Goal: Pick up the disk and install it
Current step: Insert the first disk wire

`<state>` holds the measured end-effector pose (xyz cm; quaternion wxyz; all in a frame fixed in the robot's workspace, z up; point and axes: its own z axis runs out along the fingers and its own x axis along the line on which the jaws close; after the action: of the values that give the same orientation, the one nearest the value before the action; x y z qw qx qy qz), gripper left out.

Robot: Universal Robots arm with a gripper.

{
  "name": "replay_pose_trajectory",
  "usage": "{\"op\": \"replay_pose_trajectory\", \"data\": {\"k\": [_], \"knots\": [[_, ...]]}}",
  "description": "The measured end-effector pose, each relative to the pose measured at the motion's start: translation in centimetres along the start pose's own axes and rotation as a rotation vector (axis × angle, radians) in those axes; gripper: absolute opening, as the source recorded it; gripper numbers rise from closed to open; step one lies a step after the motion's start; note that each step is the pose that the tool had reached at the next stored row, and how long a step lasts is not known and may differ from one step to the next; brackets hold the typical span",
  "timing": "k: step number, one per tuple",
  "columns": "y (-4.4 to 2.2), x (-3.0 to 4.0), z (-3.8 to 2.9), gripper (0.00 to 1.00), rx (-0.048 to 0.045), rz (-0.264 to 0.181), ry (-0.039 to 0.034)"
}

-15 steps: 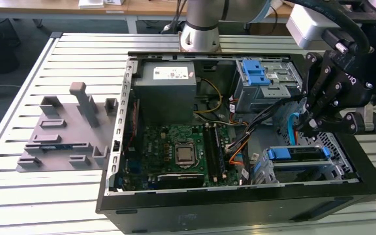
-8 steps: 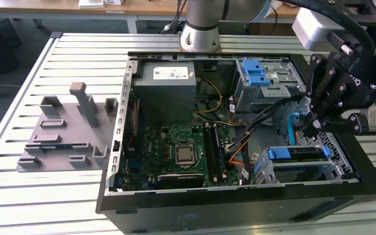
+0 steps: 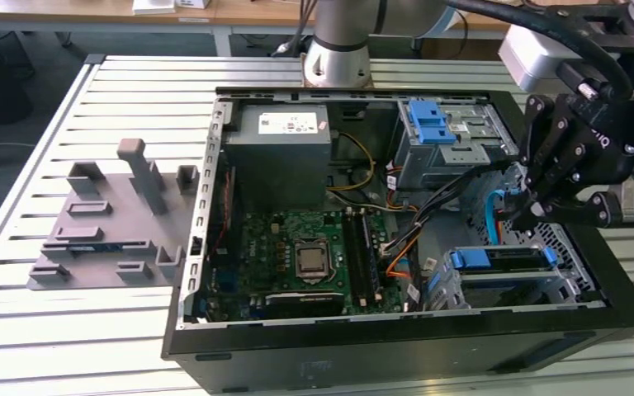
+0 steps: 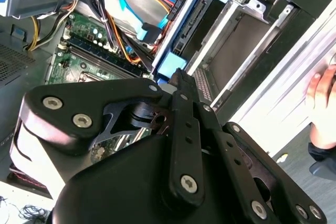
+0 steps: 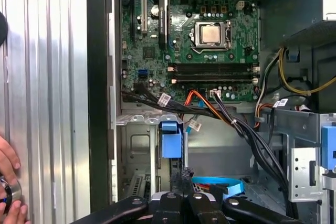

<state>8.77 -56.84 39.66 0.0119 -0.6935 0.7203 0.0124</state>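
my hand (image 5: 182, 176) is pinched narrow and holds nothing, its tip right by the blue tab (image 5: 171, 140) of the disk (image 4: 185, 24). the disk sits in its slot inside the computer case (image 3: 405, 346), and i see little more than its blue rim. a person's fingers (image 5: 8, 156) rest on the desk (image 3: 130, 82), cut off at the edge.

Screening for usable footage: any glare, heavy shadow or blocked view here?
Exterior view: even light, case interior dimmer. First wrist view: strong glare on the slatted table, motherboard well lit. Second wrist view: the dark gripper blocks the lower half.
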Motion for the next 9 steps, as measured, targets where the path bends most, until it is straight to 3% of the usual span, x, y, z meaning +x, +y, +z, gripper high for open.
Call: {"op": "replay_pose_trajectory", "data": {"k": [9], "knots": [[-0.05,0.00,0.24,0.11,0.0000,0.000,0.0003]]}}
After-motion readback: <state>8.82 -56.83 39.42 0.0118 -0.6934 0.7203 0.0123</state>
